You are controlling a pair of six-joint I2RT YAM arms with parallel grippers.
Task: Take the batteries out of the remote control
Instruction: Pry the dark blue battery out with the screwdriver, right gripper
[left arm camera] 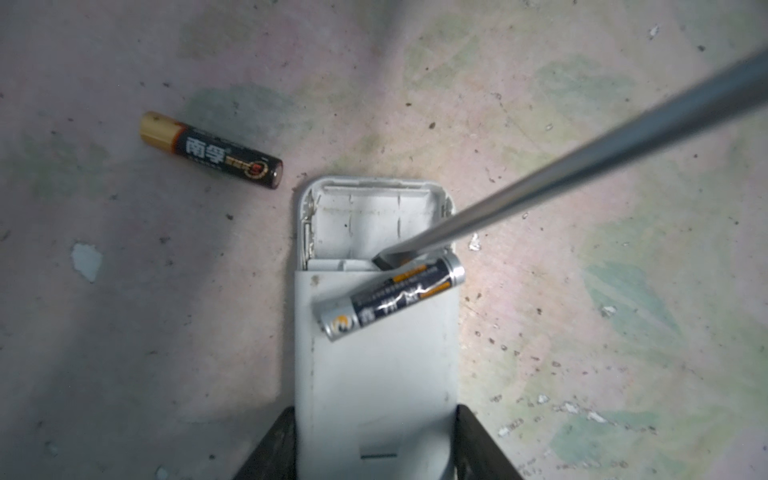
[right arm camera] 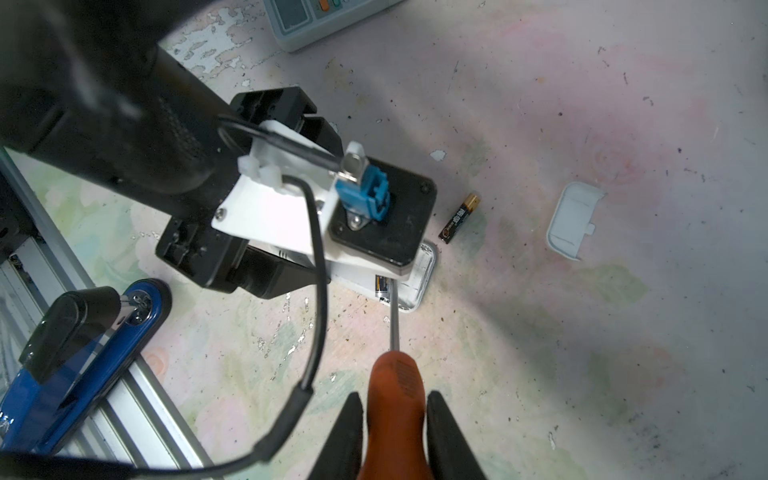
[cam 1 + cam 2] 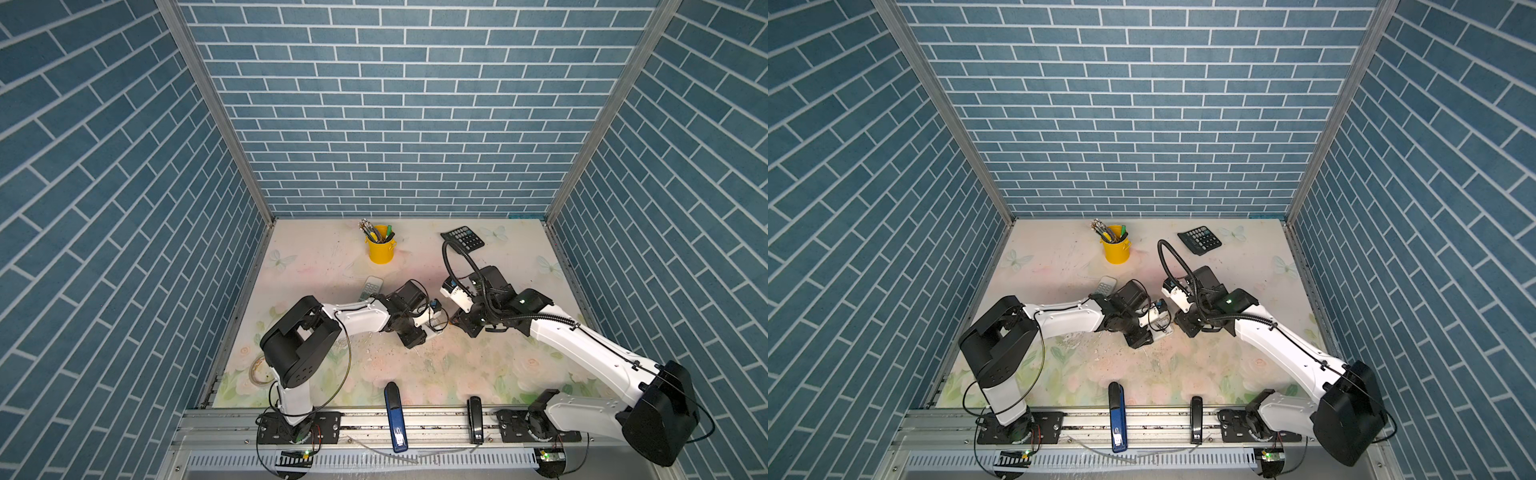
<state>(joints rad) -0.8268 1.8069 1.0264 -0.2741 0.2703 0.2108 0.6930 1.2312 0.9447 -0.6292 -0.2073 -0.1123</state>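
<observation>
My left gripper (image 1: 376, 440) is shut on the white remote control (image 1: 374, 374), which lies back up on the table with its battery compartment (image 1: 374, 220) open and empty. One of the batteries (image 1: 390, 297), dark with silver ends, lies slantwise across the remote's back just below the compartment. Another battery (image 1: 212, 149) (image 2: 459, 218), with a gold end, lies on the table beside the remote. My right gripper (image 2: 395, 415) is shut on the orange handle of a screwdriver (image 2: 397, 386). Its tip (image 1: 386, 262) rests at the compartment's edge against the slanted battery. In both top views the two grippers (image 3: 432, 328) (image 3: 1183, 324) stand close together mid-table.
A white battery cover (image 2: 575, 220) lies on the table apart from the remote. A second remote (image 3: 371, 286), a yellow pen cup (image 3: 380, 247) and a black calculator (image 3: 463, 239) lie farther back. A blue stapler (image 3: 395, 415) and a black stapler (image 3: 475, 419) sit at the front rail.
</observation>
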